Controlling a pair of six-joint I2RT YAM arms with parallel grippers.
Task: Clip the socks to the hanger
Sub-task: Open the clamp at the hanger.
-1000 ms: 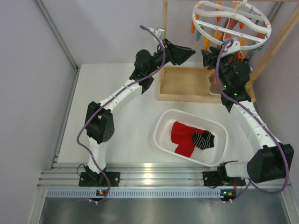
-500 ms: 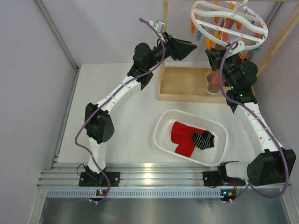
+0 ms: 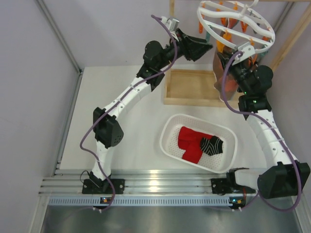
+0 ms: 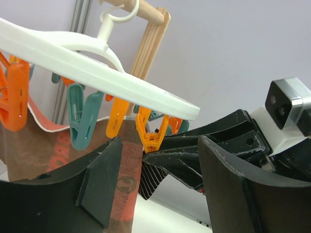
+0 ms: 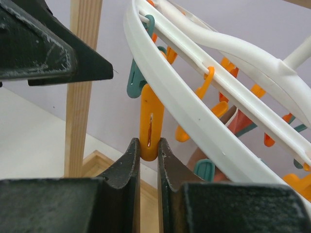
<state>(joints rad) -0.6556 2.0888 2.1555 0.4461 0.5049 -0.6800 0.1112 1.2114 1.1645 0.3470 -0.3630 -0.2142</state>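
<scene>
The white ring hanger (image 3: 200, 20) hangs at the back right, with orange and teal clips. My right gripper (image 3: 227, 57) is shut on an orange clip (image 5: 149, 128) under the rim (image 5: 194, 111). My left gripper (image 3: 201, 48) is open and empty, its jaws on either side of that clip (image 4: 152, 133). A salmon sock (image 4: 148, 179) hangs near the clip. Two red socks (image 3: 189, 141) and a striped sock (image 3: 212, 144) lie in the basket.
A white perforated basket (image 3: 167, 138) sits at the table's middle right. A wooden tray (image 3: 189, 87) lies behind it, below the hanger. A wooden post (image 5: 82, 97) stands left of the hanger. A salmon sock (image 4: 124, 184) hangs from the hanger beside the left finger.
Both grippers have risen toward the hanger. The left gripper has moved right, close to the right gripper. The hanger has tilted and shifted a little left.
</scene>
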